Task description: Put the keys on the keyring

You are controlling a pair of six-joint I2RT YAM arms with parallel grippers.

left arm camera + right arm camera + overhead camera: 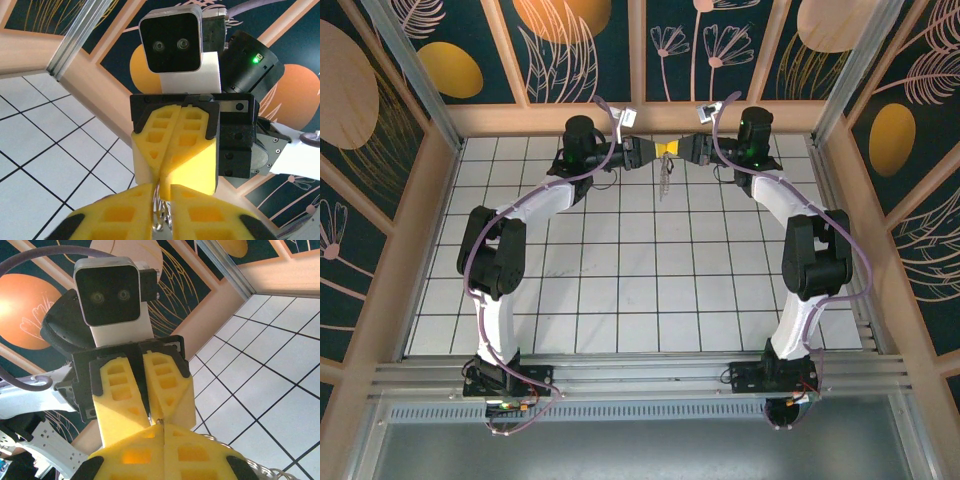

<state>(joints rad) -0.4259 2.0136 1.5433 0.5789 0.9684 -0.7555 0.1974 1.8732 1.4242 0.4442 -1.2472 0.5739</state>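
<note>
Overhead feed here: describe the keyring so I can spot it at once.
Find the white tiled table and look to the middle of its far edge, where two pairs of yellow fingers meet tip to tip. The keyring dangles from that meeting point: a thin silvery loop, unlike the chunky yellow fingers above it.

We are seeing the keyring (161,220) as silvery loops between the left pincer's (161,192) fingers, running off the bottom edge; from above it is dangling in plain sight.
</note>
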